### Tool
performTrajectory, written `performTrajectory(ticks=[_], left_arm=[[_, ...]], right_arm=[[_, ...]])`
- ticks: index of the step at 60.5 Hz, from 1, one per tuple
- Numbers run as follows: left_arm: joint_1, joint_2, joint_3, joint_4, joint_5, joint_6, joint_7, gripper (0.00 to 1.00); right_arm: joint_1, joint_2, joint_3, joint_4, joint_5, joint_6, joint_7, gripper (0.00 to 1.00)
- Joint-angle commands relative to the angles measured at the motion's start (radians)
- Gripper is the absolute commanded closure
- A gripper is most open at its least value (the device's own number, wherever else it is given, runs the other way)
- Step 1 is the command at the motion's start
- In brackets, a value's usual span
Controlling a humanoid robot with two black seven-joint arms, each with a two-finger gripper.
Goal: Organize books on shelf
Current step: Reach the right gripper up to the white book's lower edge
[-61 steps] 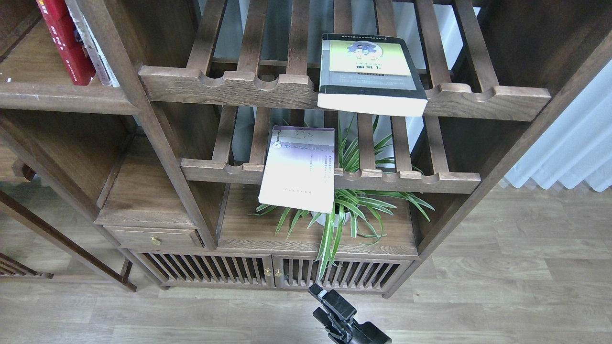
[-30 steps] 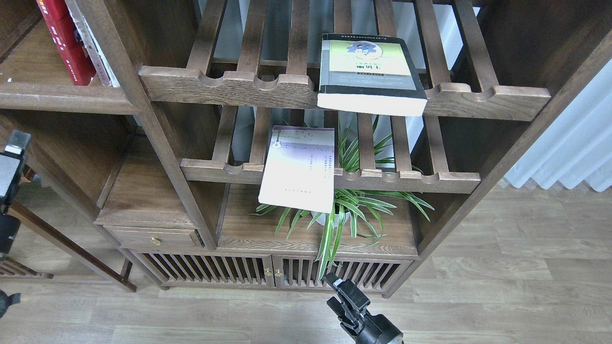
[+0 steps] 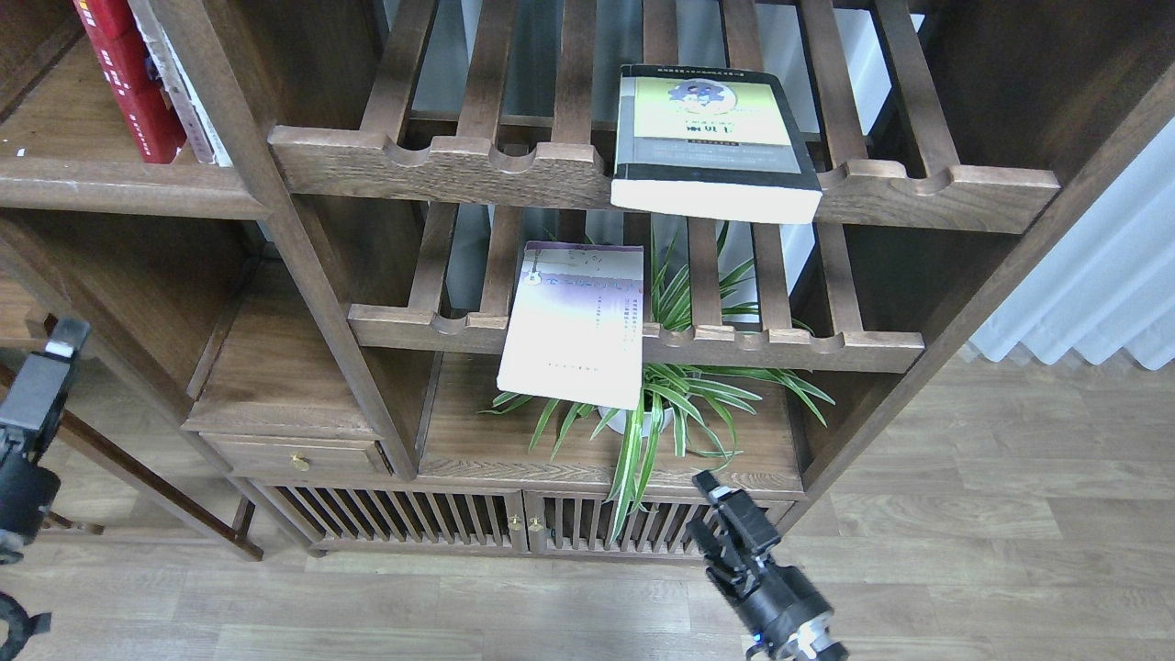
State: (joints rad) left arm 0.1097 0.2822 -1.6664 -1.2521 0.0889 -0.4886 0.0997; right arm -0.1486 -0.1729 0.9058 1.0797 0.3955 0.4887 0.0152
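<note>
A thick black-grey book with a yellow-green panel lies flat on the upper slatted rack, its front end over the rail. A pale lavender-white book lies on the lower slatted rack and overhangs its rail. A red book stands at the top left on the flat dark-brown shelf, with a pale-spined book leaning beside it. My right gripper is low in front of the cabinet doors, below the lavender book, fingers apart and holding nothing. My left gripper is at the far left edge, seen lengthwise.
A potted spider plant stands on the board under the lower rack, its leaves hanging over the slatted cabinet doors. A small drawer sits at lower left. Wooden floor lies in front, and a white curtain hangs at right.
My right gripper has risen and moved right, toward the cabinet front. My left arm has come into view at the left edge and then dropped lower. The books have not moved.
</note>
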Motion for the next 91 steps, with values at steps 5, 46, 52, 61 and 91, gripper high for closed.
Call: performTrajectory(ticks=[5,46,52,61,91], left_arm=[[0.008,0.000,0.004,0.060,0.000,0.000,-0.006,0.00],[0.007,0.000,0.004,0.183,-0.038,0.000,-0.003,0.00],[0.005,0.002,0.004,0.183,-0.038,0.000,-0.001,0.00],[0.004,0.005,0.004,0.181,-0.038,0.000,0.000,0.00],[0.004,0.009,-0.009,0.181,-0.041,0.000,-0.003,0.00]], right_arm=[[0.029,0.016,-0.010,-0.009,-0.013,0.000,-0.001,0.01],[0.250,0.045,-0.022,-0.018,-0.075,0.000,-0.014,0.01],[0.250,0.067,-0.034,-0.018,-0.106,0.000,-0.014,0.01],[0.257,0.105,-0.096,-0.050,-0.115,0.000,-0.014,0.01],[0.354,0.173,-0.084,-0.116,-0.110,0.000,-0.008,0.01]])
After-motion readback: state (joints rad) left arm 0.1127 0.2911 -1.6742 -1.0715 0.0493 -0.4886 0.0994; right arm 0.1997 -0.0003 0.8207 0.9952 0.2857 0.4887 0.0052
